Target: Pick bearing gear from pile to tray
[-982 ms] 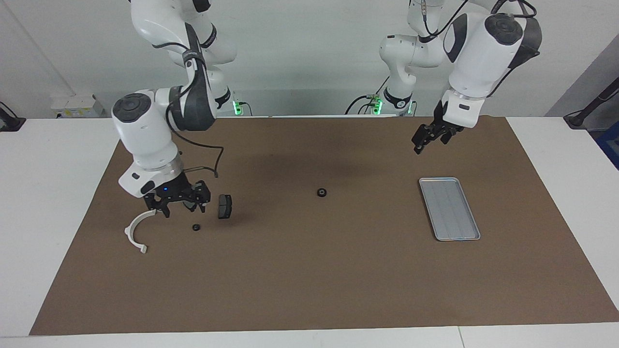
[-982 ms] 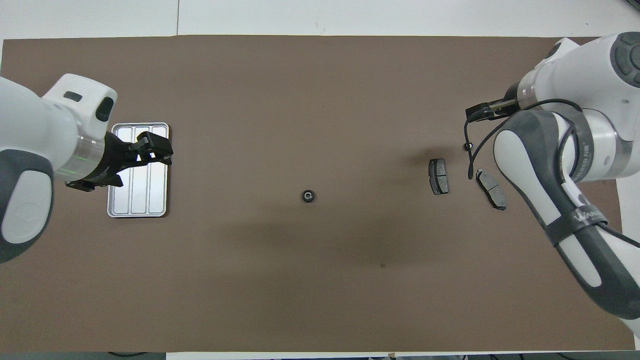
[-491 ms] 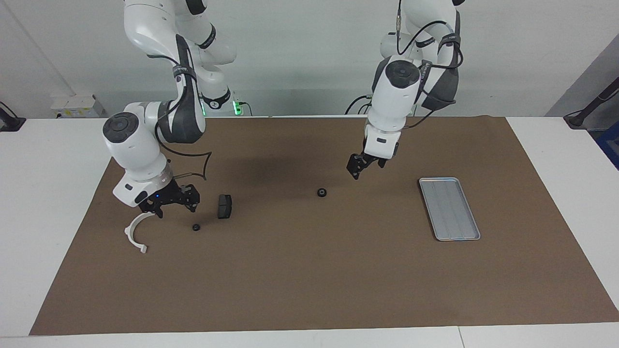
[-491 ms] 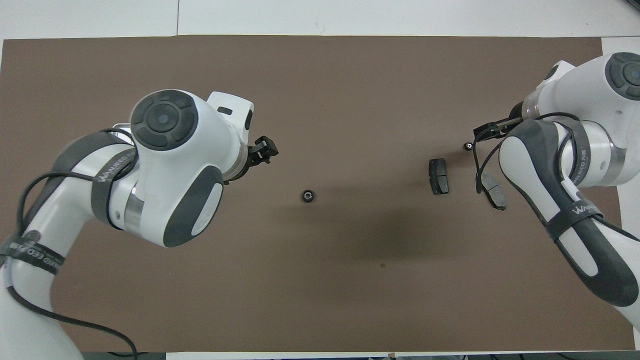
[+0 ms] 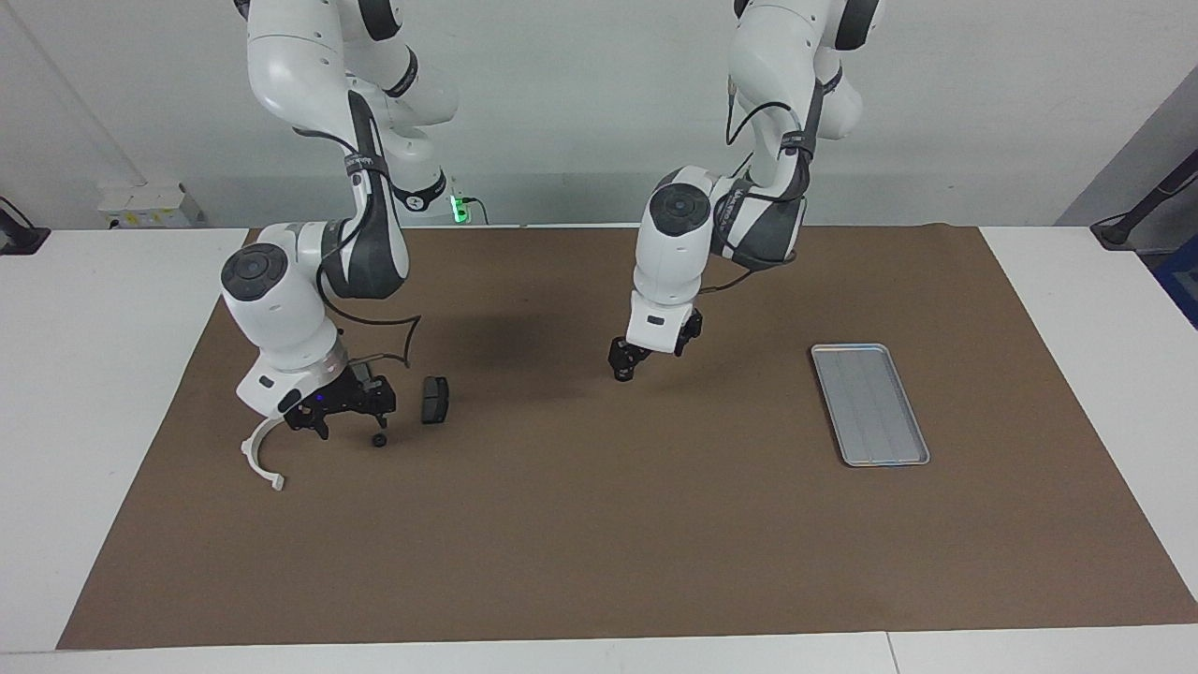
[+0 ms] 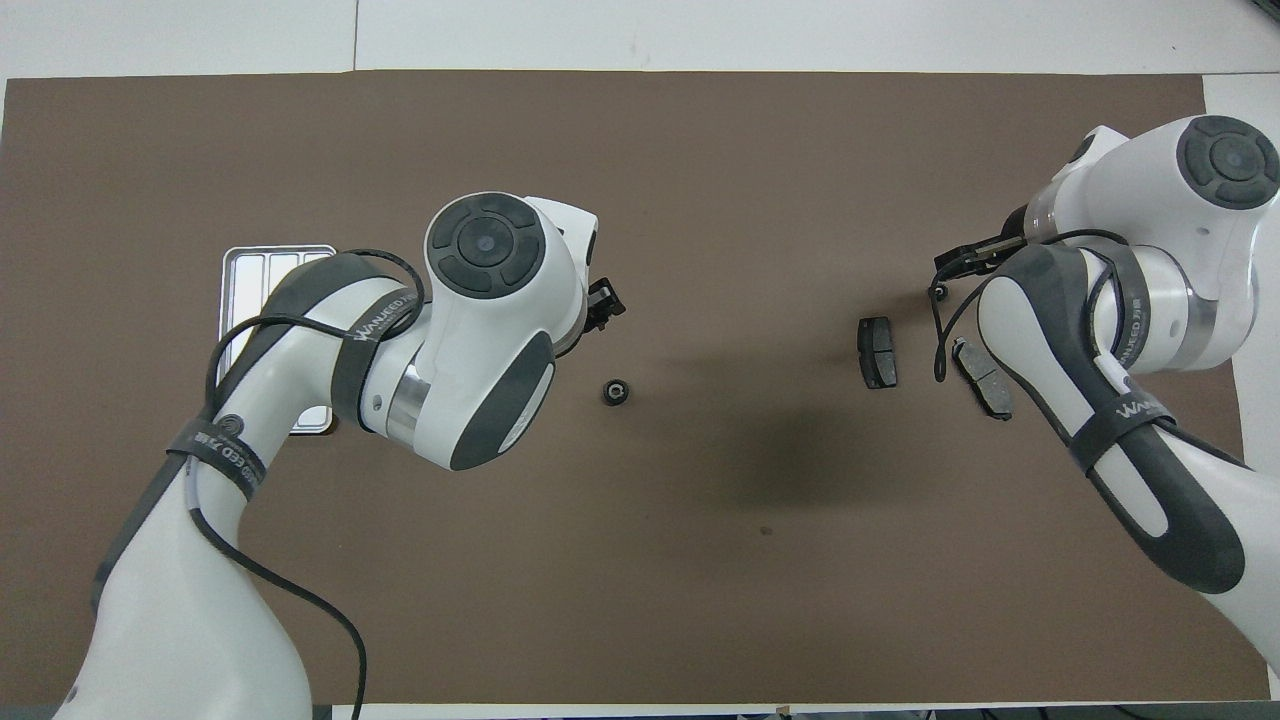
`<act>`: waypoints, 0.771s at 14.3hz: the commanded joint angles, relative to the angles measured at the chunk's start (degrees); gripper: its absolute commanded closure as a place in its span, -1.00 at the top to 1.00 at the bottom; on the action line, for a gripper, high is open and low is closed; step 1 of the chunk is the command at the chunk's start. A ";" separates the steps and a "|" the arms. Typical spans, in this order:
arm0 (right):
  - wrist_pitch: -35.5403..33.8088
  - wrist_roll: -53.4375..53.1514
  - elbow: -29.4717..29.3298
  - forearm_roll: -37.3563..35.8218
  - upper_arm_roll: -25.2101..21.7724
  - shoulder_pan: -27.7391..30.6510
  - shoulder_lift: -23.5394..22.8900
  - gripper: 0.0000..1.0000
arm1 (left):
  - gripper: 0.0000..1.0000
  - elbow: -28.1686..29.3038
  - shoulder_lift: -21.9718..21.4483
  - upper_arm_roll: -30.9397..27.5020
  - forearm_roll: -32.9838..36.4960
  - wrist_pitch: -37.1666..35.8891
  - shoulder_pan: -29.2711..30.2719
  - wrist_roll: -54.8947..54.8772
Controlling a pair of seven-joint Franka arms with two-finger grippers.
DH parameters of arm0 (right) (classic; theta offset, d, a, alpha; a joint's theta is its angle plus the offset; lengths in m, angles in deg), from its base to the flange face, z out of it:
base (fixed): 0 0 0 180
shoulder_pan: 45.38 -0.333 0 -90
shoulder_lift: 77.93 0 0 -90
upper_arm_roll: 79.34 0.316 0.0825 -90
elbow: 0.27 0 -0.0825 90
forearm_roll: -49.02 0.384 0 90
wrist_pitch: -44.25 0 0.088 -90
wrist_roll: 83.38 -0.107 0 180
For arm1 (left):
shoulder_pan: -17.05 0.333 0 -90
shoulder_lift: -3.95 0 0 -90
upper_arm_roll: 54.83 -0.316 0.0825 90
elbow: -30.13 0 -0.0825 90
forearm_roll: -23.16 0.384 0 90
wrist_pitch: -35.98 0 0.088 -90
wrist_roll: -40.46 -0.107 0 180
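Flagged risks first. Could overshoot the tray (image 5: 870,404) at the left arm's end of the counter (image 5: 112,374), given a shallow rim and a round part apt to roll. Could snag the white half-ring bracket (image 5: 260,451) or shove the two brake pads (image 6: 878,352) in the pile at the right arm's end, with the right tool (image 5: 348,412) hovering above them, spread open, gripping nothing, one tip roughly over a tiny gear (image 5: 378,440). Could also flick or pinch off-centre the lone bearing gear (image 6: 615,392), lying mid-mat between pile and tray, well apart from both and hidden in the facing view under the left tool (image 5: 625,363), which was spread wide and empty; contact not clear. Materials: brown mat (image 5: 599,543) matte, flat, probably grippy. Tray silver-grey metal, rectangular, rounded corners, ribbed floor, looked slick. Bracket a thin, smooth white arc, plastic-looking. Pads dark grey, flat, blocky slabs. Gears black, round, holed at centre, likely hardest to seize.
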 commanded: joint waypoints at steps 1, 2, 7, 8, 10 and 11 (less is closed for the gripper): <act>1.75 -0.67 0.31 0.67 0.21 0.16 -1.51 0.87 | 1.00 0.54 0.61 -0.82 1.07 4.24 -0.80 0.60; 2.01 -0.76 0.31 0.67 0.21 0.07 -2.13 0.87 | 1.00 2.81 0.34 -0.82 1.07 6.10 -1.32 0.68; 2.98 -2.17 0.31 0.67 0.30 -1.16 -3.01 0.85 | 1.00 4.95 0.08 -0.73 0.98 6.91 -3.34 0.86; 3.07 -2.25 0.40 0.67 0.30 -1.33 -3.36 0.85 | 1.00 5.47 0.16 -0.73 0.98 6.99 -3.70 0.86; 3.16 -2.17 0.40 0.67 0.30 -1.69 -3.80 0.85 | 1.00 6.96 0.08 -0.73 0.98 7.69 -4.40 0.77; 3.16 -1.99 0.74 0.67 0.30 -1.69 -3.98 0.85 | 0.94 7.58 -0.01 -0.73 0.98 8.31 -4.40 0.51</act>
